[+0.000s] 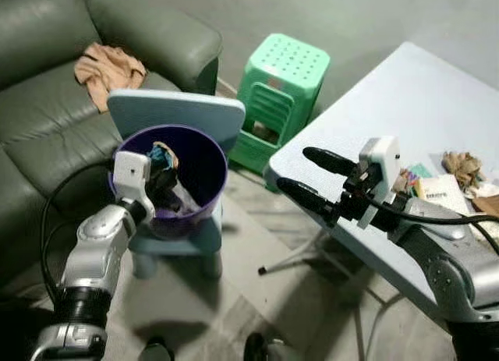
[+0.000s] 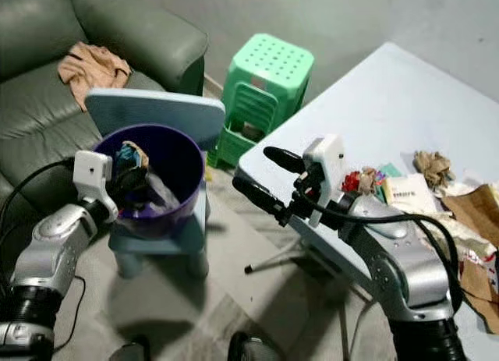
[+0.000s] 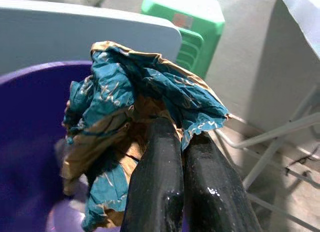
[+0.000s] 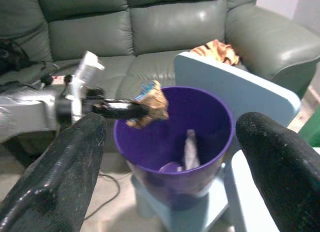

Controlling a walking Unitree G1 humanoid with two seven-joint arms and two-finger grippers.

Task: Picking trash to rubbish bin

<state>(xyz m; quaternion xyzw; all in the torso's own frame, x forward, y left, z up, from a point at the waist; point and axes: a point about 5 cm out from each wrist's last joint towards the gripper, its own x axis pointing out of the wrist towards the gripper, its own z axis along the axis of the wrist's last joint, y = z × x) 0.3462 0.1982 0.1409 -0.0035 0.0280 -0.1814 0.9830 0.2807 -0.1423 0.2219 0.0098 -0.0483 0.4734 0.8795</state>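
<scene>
The left hand (image 4: 142,109) pinches a wrapper (image 3: 135,111) over the bin's (image 1: 204,174) mouth, ready to drop; the right hand (image 1: 312,178) waits wide off the desk (image 1: 390,104) edge.

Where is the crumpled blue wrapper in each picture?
Left eye view: crumpled wrapper over the purple bin, left of middle.
Right eye view: same spot.
Left wrist view: centre, clamped by the left gripper.
Right wrist view: above the bin.
Shared landmark: the purple bin.
</scene>
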